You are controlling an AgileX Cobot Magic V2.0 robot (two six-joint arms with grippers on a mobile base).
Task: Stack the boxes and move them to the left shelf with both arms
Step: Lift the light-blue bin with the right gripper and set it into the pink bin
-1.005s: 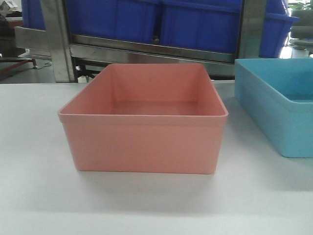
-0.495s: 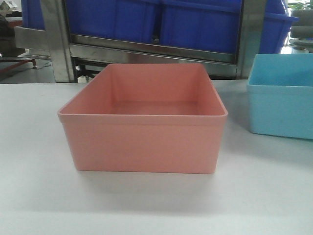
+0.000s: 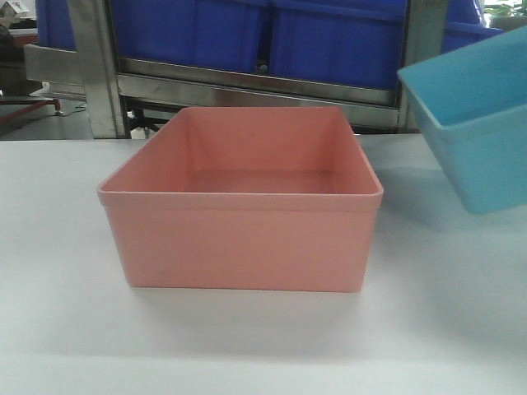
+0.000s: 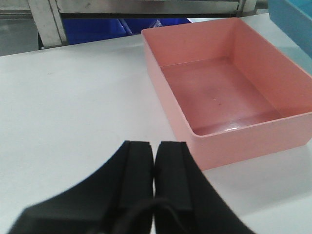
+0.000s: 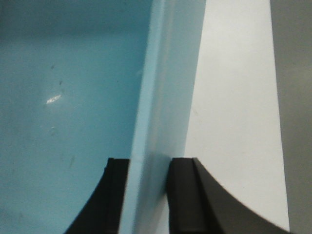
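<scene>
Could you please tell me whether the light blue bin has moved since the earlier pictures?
Yes. Against the pink bin, which stayed put, the light blue bin has risen and tilted, so its rim is now higher in the front view.

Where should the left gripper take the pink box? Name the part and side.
Take the pink box by its left side wall, coming down from above, one finger inside, one outside. Its walls are thin and upright, its top open, and it looks too wide to span. The left gripper is shut; open it first.
</scene>
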